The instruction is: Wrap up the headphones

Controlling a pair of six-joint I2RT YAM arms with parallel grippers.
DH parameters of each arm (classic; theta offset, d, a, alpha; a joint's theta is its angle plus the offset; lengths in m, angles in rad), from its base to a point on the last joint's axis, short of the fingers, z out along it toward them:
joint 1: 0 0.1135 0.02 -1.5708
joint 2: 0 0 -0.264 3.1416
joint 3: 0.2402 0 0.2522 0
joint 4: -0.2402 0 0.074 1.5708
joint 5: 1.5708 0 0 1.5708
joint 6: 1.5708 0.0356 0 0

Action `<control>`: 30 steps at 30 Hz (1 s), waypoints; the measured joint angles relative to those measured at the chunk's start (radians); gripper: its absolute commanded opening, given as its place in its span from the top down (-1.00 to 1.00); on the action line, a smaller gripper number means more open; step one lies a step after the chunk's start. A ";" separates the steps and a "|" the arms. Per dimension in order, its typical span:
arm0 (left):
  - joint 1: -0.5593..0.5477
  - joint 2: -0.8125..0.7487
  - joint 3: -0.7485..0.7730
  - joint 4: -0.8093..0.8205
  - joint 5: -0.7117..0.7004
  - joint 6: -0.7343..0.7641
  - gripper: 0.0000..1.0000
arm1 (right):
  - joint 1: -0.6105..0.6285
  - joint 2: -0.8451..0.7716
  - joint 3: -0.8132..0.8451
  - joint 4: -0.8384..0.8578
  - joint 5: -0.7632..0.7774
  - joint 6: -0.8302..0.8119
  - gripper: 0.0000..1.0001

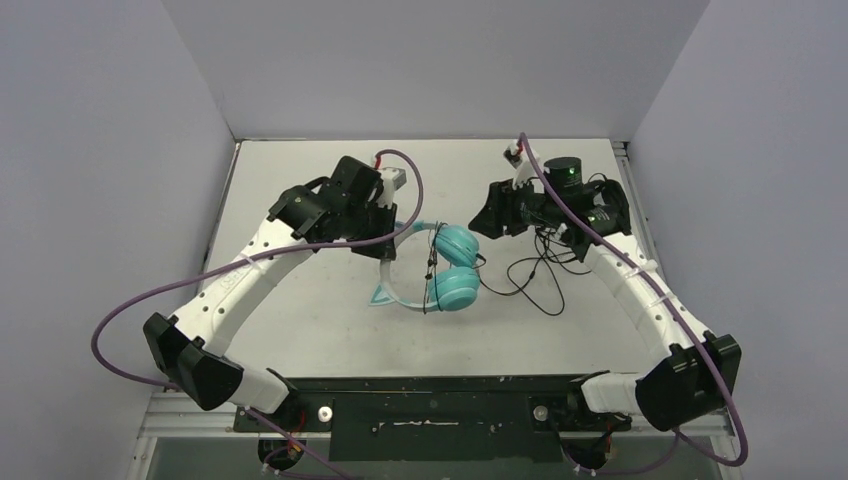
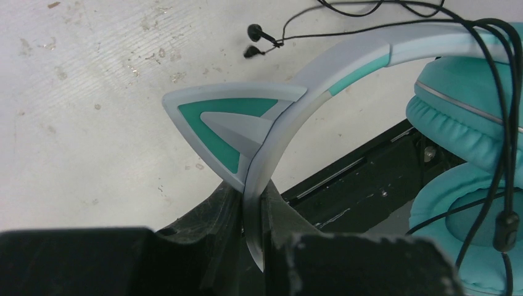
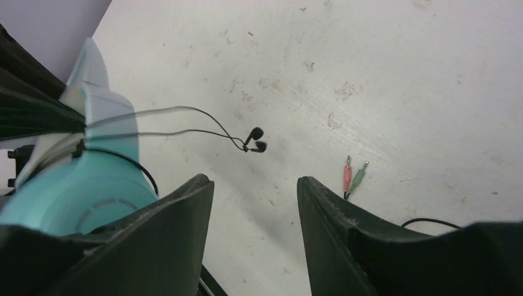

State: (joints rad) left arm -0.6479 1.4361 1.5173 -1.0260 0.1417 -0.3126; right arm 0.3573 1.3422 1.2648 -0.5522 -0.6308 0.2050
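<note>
The teal headphones (image 1: 455,268) hang in mid-table, held above the surface. My left gripper (image 1: 385,243) is shut on their pale headband (image 2: 345,74), just below a cat-ear point (image 2: 216,120). The ear cups (image 2: 469,123) hang to the right in the left wrist view. The thin black cable (image 1: 530,272) runs several times across the cups (image 2: 509,105), and the rest trails on the table toward the right. My right gripper (image 3: 255,185) is open and empty, right of the headphones (image 3: 80,185). The cable's pink and green plugs (image 3: 353,174) lie on the table near its right finger.
A small pair of black earbuds (image 3: 256,139) on a thin wire hangs by the headband; it also shows in the left wrist view (image 2: 256,38). The black rail (image 1: 440,395) carrying the arm bases runs along the near edge. Grey walls close in the table at left, back and right.
</note>
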 measured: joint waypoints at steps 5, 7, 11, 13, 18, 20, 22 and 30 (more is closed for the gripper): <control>0.006 0.000 0.126 -0.102 -0.043 -0.087 1.00 | -0.041 -0.134 -0.192 0.182 -0.030 0.043 -0.49; 0.010 0.000 0.166 -0.127 -0.048 -0.123 1.00 | -0.043 -0.198 -0.299 0.270 -0.033 0.063 -0.57; 0.015 0.000 0.205 -0.166 -0.048 -0.185 1.00 | -0.043 -0.296 -0.471 0.443 -0.048 0.094 -0.86; 0.015 -0.002 0.209 -0.179 -0.047 -0.213 1.00 | -0.043 -0.343 -0.557 0.540 -0.061 0.101 -0.88; 0.015 -0.003 0.219 -0.203 -0.031 -0.269 1.00 | -0.043 -0.424 -0.732 0.801 -0.099 0.123 -0.83; 0.015 -0.003 0.224 -0.206 -0.022 -0.290 1.00 | -0.043 -0.405 -0.740 0.881 -0.125 0.129 -0.78; 0.015 -0.003 0.235 -0.209 -0.010 -0.310 1.00 | -0.042 -0.372 -0.740 0.969 -0.156 0.146 -0.73; 0.015 -0.004 0.293 -0.213 0.023 -0.369 1.00 | 0.032 -0.251 -0.739 1.211 -0.235 0.200 -0.64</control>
State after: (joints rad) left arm -0.6331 1.4322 1.8099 -1.2388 0.1646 -0.6819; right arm 0.3893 1.0912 0.5259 0.6590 -0.8658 0.4053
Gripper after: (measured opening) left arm 0.111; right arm 0.836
